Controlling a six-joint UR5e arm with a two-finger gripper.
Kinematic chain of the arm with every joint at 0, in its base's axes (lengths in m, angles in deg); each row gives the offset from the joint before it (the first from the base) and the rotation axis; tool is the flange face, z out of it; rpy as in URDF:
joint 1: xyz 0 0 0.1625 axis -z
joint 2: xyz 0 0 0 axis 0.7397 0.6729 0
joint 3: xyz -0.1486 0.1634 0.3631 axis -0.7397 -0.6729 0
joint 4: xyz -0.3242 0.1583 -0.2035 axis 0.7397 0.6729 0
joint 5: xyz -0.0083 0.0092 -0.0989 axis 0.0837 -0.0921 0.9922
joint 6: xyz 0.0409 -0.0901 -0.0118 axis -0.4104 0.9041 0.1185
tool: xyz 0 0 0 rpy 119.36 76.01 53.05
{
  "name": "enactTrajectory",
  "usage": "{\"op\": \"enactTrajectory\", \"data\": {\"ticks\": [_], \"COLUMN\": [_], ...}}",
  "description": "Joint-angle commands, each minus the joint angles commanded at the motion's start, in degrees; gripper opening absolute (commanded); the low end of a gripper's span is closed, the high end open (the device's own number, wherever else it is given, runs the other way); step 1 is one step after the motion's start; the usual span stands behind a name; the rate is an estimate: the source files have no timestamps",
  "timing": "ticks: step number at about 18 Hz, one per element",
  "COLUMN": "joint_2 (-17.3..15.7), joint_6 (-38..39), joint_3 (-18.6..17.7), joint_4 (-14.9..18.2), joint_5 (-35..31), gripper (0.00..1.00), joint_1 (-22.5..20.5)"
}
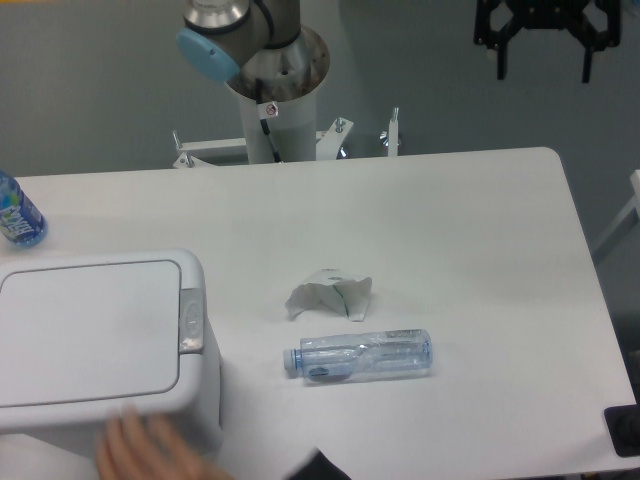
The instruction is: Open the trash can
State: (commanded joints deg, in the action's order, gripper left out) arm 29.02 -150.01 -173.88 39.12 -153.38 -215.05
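View from above the white bench (470, 240). The trash can (95, 335) stood at the near left corner of the bench, its flat lid (85, 330) lying closed and level; the small grey latch button (190, 322) sat on the lid's right edge, facing the middle of the bench. A blurred human hand (145, 450) lay against the near side of the can at the front edge. The gripper (545, 45) hung high over the far right corner, well apart from the can, its two black fingers spread wide and holding nothing; the arm's base column (275, 100) rose behind the far edge. Near the bench centre lay a crumpled white paper (330, 295); just in front of it a clear plastic bottle (360, 357) lay on its side, cap toward the can; both lay to the right of the can, apart from it. A blue-labelled bottle (15, 212) stood at the left edge, behind the can.
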Motion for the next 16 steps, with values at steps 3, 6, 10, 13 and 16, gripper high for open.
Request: {"op": "enactTrajectory", "data": {"ticks": [3, 6, 10, 13, 16], "joint_2": [0.09, 0.96, 4.21, 6.67, 9.05], "joint_6": [1.40, 7.09, 23.95, 35.91, 46.11], "joint_3": [-0.09, 0.09, 0.26, 0.61, 1.84], "joint_4": [0.00, -0.26, -4.04, -4.22, -4.39], "joint_5": [0.00, 0.79, 0.97, 0.97, 1.23], "gripper": [1.00, 1.00, 1.00, 1.00, 1.00], "joint_1": [0.26, 2.36, 9.47, 15.45, 20.81]}}
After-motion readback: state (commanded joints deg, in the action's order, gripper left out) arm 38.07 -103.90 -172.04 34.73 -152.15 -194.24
